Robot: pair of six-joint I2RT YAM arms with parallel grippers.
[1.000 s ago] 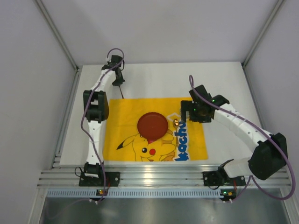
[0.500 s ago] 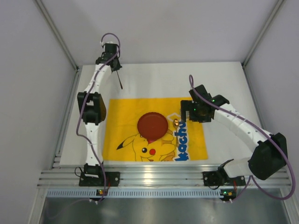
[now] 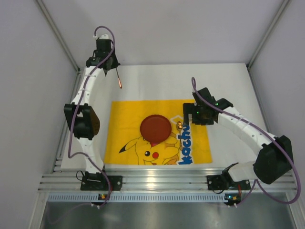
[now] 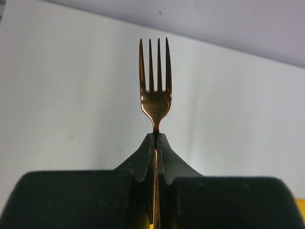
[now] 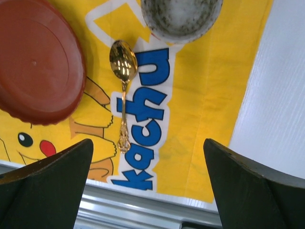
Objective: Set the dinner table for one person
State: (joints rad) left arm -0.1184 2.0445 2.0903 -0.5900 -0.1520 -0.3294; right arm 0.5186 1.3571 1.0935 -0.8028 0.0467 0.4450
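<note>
White counter point(image 3: 228, 81) fills the enclosure floor, with a ribbed aluminium rail point(image 3: 162, 183) along its near edge and a yellow cartoon mat point(image 3: 124, 114) laid across its middle. On the mat we see a red plate point(image 3: 155, 128), a gold spoon point(image 5: 122, 95) just beside the plate's right edge, and a speckled bowl point(image 5: 181, 16) near the spoon's scoop. Our left gripper point(image 4: 156, 138) is clamped tight on a copper fork point(image 4: 155, 95), its 4 tines pointing away, held over the counter's far left corner. Our right gripper point(image 5: 147, 143) hangs spread wide above the spoon, holding nothing.
</note>
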